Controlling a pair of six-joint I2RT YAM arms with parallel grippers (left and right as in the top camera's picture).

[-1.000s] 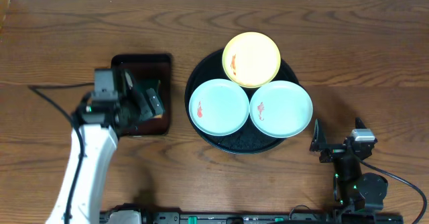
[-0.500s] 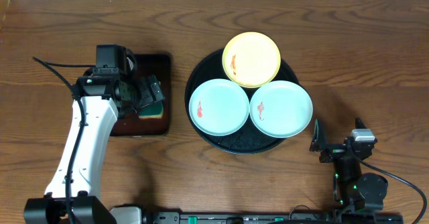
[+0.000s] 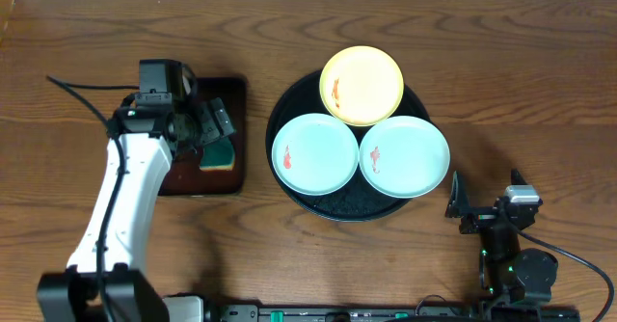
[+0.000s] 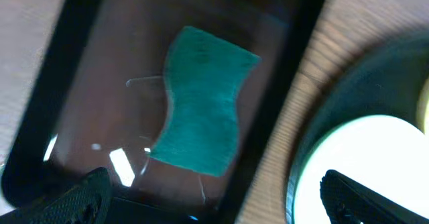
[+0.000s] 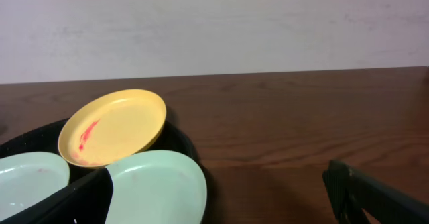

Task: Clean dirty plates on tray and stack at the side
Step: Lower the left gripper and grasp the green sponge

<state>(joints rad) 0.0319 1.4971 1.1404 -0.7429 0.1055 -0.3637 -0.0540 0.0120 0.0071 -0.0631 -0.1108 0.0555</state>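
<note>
From overhead, the black left gripper (image 3: 214,127) hides part of the teal wavy-edged sponge (image 3: 223,156) on the rectangular reddish-brown tray (image 3: 237,98), and the right wrist view's lower edge cuts off both pale mint-blue round plates (image 5: 157,184).

A robot test bench: wooden table (image 3: 540,91), plain pale wall (image 5: 214,23).

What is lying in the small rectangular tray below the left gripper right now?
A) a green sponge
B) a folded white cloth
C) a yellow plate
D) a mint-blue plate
A: the left wrist view shows a teal-green sponge lying flat on the floor of the small rectangular tray, with no plate or cloth in it.
</note>
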